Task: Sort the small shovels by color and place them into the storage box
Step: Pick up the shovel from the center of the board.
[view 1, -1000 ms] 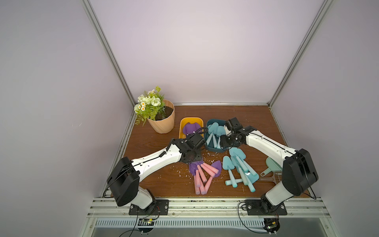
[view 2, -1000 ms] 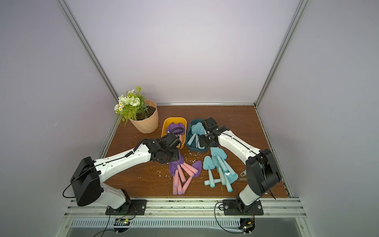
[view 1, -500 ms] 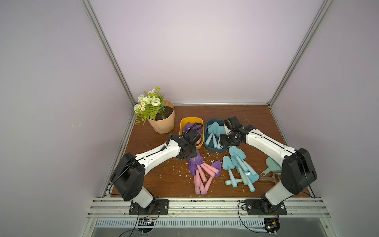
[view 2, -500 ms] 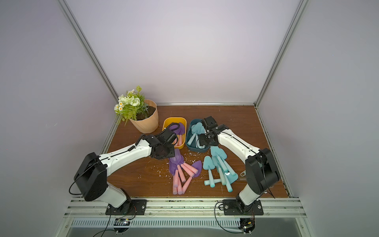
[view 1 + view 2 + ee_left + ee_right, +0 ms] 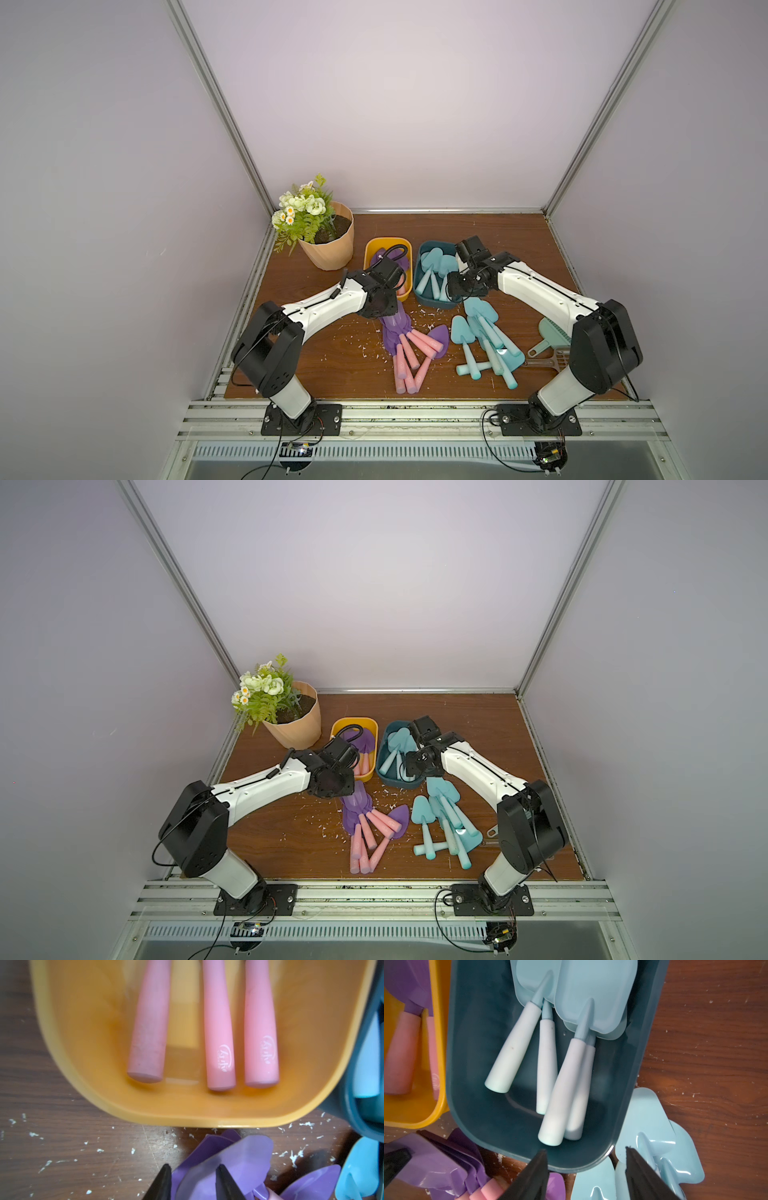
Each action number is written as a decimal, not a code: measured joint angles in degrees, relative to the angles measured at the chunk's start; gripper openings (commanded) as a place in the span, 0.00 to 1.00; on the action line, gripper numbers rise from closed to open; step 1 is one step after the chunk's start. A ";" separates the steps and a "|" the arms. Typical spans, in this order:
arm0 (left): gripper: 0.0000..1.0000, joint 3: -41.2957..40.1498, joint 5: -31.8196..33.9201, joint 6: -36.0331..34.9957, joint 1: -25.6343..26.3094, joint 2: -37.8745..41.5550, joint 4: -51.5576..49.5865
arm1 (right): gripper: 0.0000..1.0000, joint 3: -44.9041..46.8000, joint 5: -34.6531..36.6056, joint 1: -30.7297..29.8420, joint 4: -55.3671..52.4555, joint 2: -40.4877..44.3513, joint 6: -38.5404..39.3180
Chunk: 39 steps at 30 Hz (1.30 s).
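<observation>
While astride purple shovel (image 5: 245, 1155), tool (image 5: 193, 1167) (left)

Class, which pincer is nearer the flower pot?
Left. The left pincer is by the yellow box beside the flower pot; the right pincer is farther, at the teal box.

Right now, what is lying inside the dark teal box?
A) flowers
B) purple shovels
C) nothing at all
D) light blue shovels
D: the light blue shovels lie inside the dark teal box, while the purple shovels with pink handles sit in the yellow box beside it.
</observation>
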<state>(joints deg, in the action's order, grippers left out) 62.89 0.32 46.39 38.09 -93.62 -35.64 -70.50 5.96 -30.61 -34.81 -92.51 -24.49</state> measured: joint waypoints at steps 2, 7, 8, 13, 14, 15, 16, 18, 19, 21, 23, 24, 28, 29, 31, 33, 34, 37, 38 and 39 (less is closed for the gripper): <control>0.31 0.00 -0.28 -0.52 0.00 -0.57 0.13 | 0.63 -0.26 0.24 0.00 -0.44 0.00 -0.02; 0.03 0.00 -1.62 -0.94 -0.26 -0.44 2.58 | 0.63 -1.36 0.68 0.00 -1.03 0.00 -0.37; 0.01 0.09 -2.08 -1.01 -0.48 -0.17 3.58 | 0.64 -1.51 0.79 0.00 -1.14 0.00 -0.46; 0.01 0.13 -2.38 -2.32 -0.59 0.04 3.48 | 0.64 -1.60 0.83 0.00 -1.36 0.00 -1.25; 0.01 0.13 -2.47 -2.47 -0.61 0.13 3.50 | 0.64 -1.60 0.83 0.00 -1.42 0.00 -1.38; 0.01 0.13 -2.60 -2.71 -0.61 0.15 3.48 | 0.64 -1.60 0.83 0.00 -1.44 0.00 -1.51; 0.01 0.13 -2.69 -3.02 -0.61 0.24 3.48 | 0.63 -1.60 0.83 0.00 -1.51 0.00 -1.57; 0.01 0.13 -3.06 -3.41 -0.61 0.52 3.30 | 0.64 -1.60 0.85 0.00 -1.51 -0.07 -1.73; 0.01 0.13 -3.28 -3.63 -0.61 0.83 3.15 | 0.64 -1.62 0.92 0.00 -1.51 -0.20 -1.79; 0.01 0.13 -4.09 -3.98 -0.61 1.70 2.84 | 0.64 -1.62 1.07 0.00 -1.51 -0.55 -1.90; 0.01 0.15 -5.11 -4.48 -0.61 2.97 2.43 | 0.64 -1.66 1.14 0.00 -1.55 -1.01 -1.95; 0.01 0.15 -5.44 -4.68 -0.61 3.58 2.19 | 0.64 -1.75 1.18 0.00 -1.62 -1.22 -1.99; 0.01 2.36 -6.56 -5.29 -0.61 5.97 -0.37 | 0.64 -2.73 1.18 0.00 -1.86 -2.05 -2.36; 0.01 3.45 -6.60 -5.60 -0.61 6.47 -0.83 | 0.64 -2.95 1.20 0.00 -1.88 -2.12 -2.40; 0.01 6.60 -6.56 -6.54 -1.05 7.23 -1.70 | 0.64 -3.50 1.27 0.00 -1.92 -2.27 -2.56; 0.01 10.23 -7.26 -7.76 -2.62 7.30 -2.01 | 0.64 -4.15 1.38 0.00 -1.95 -2.43 -2.62; 0.01 12.33 -7.61 -8.44 -4.22 6.99 -2.10 | 0.64 -4.57 1.46 0.00 -1.99 -2.51 -2.69; 0.01 19.85 -7.54 -11.30 -10.27 3.56 -2.36 | 0.64 -6.08 1.53 0.00 -2.32 -2.69 -3.02; 0.01 22.64 -7.61 -12.31 -12.15 1.57 -2.36 | 0.64 -6.60 1.55 0.00 -2.38 -2.75 -3.15; 0.01 25.88 -7.63 -13.49 -13.99 -0.98 -2.19 | 0.64 -7.13 1.62 0.00 -2.36 -2.89 -3.41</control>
<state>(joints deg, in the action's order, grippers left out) 88.77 -7.31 32.91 24.10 -94.61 -37.82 -77.62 7.57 -30.61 -37.17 -95.39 -27.90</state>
